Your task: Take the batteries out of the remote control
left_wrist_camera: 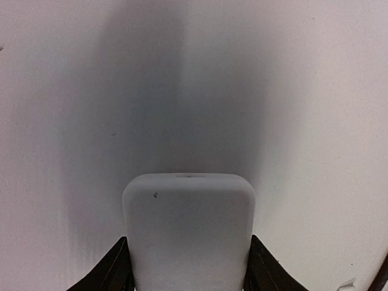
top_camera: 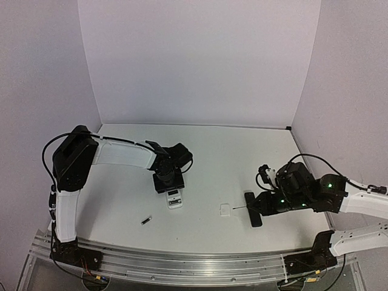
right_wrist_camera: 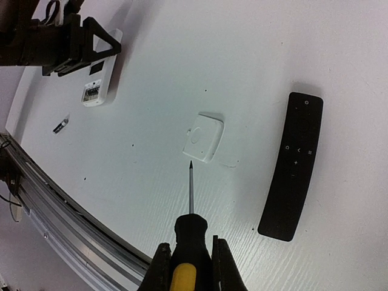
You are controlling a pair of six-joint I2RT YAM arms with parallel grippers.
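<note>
Left pincer (left_wrist_camera: pixel 188 260) clamps white remote (top_camera: pixel 174 199), long axis near-far. Right pincer (right_wrist_camera: pixel 191 267) closed on screwdriver (right_wrist_camera: pixel 191 227), well right of it. One battery (top_camera: pixel 146 220) loose on desk (top_camera: pixel 212 157), near-left of remote.

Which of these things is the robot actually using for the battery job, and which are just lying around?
Part of the job: white remote, clamped in left gripper; screwdriver, held by right gripper; loose battery; small white square piece, the white remote's battery cover.
Lying about: black remote.
</note>
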